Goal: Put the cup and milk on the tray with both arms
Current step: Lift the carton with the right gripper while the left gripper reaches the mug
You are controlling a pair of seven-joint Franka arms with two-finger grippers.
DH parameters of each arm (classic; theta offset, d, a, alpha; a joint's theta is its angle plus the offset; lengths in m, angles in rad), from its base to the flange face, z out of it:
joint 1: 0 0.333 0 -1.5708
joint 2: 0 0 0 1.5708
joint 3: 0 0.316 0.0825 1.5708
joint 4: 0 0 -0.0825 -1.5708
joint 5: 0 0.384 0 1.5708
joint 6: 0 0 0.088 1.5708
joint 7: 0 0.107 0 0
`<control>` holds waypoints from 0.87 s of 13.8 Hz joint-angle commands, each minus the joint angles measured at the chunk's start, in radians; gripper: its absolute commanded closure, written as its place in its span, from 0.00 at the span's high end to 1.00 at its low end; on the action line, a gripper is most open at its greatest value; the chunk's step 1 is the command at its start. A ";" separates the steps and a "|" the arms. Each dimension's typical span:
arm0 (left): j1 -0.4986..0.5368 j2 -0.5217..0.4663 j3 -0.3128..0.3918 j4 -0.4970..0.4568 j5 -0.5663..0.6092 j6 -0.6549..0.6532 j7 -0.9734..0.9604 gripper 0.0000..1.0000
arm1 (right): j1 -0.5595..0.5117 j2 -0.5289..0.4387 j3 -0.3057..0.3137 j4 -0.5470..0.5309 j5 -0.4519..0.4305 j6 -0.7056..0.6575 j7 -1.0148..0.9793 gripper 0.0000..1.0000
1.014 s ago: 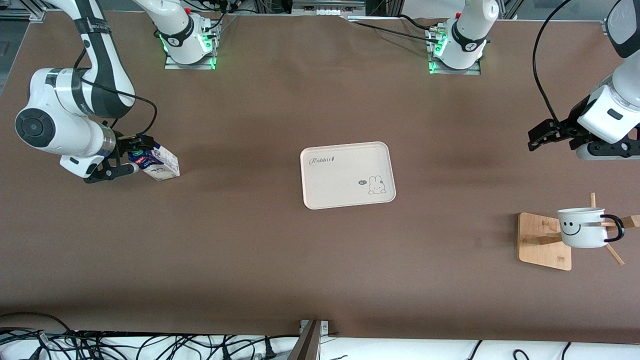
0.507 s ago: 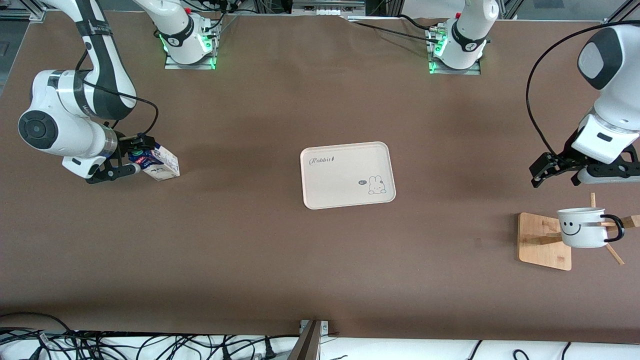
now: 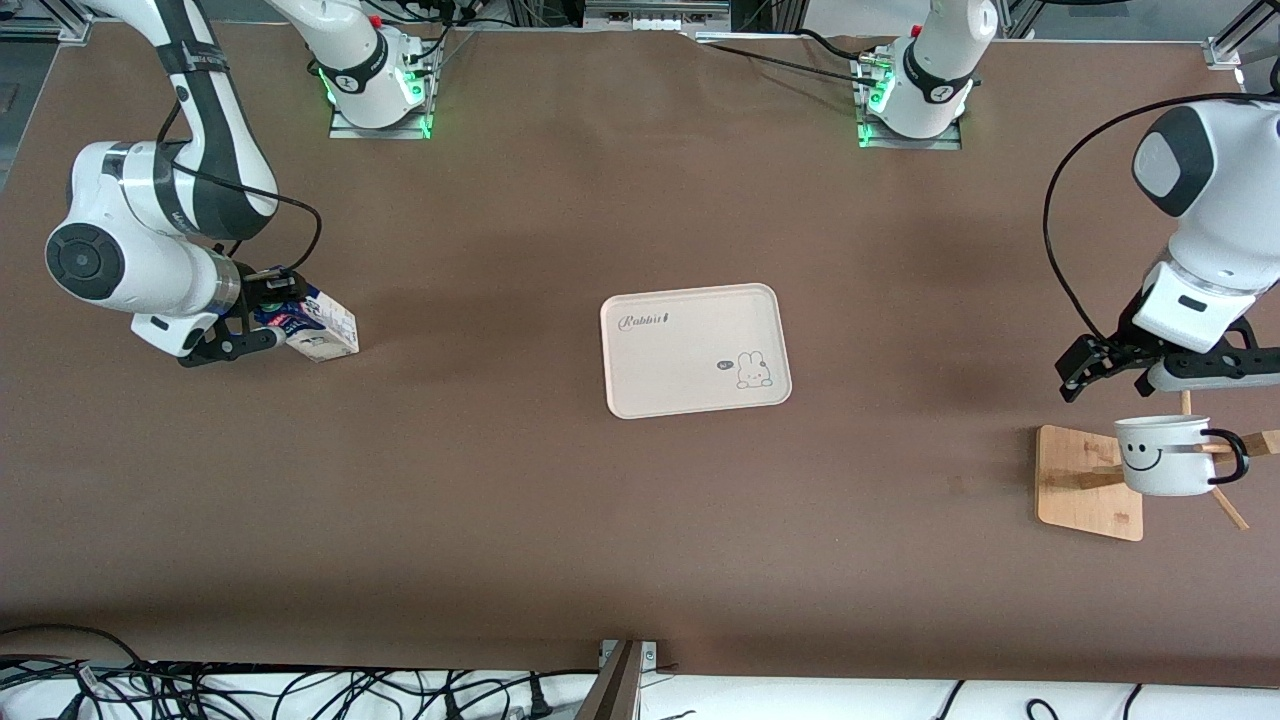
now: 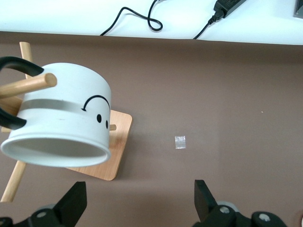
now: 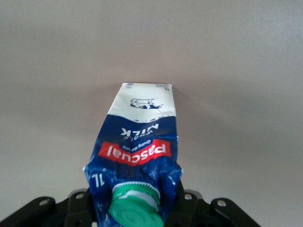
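right gripper [image 3: 262, 322]: mid-left of frame, fingers closing on the milk carton [image 3: 318, 325], wide open before | left gripper [image 3: 1160, 375]: has dropped lower at right edge, fingers spread wide, empty, just above smiley mug [image 3: 1165, 455] hung on wooden rack [image 3: 1085, 480] | Rabbit tray [image 3: 695, 350]: frame centre on bench, bare, unmoved

Front cam high, whole table [image 3: 500, 500]. Left wrist cam close on cup [image 4: 61, 123], shared; right wrist close on milk [image 5: 137, 156], probably tilted.
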 commanded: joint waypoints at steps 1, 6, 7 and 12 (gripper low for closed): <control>0.016 0.033 -0.004 0.003 0.025 0.089 0.019 1.00 | -0.010 -0.017 0.037 0.014 -0.002 -0.011 0.060 0.53; 0.019 0.085 0.022 0.014 0.023 0.178 0.071 1.00 | -0.010 -0.032 0.038 0.043 0.001 -0.020 0.053 0.52; 0.019 0.092 0.024 0.015 0.023 0.183 0.071 1.00 | -0.010 -0.040 0.044 0.069 0.002 -0.046 0.054 0.52; 0.019 0.093 0.024 0.026 0.014 0.184 0.069 1.00 | 0.000 -0.037 0.141 0.306 0.074 -0.221 0.158 0.52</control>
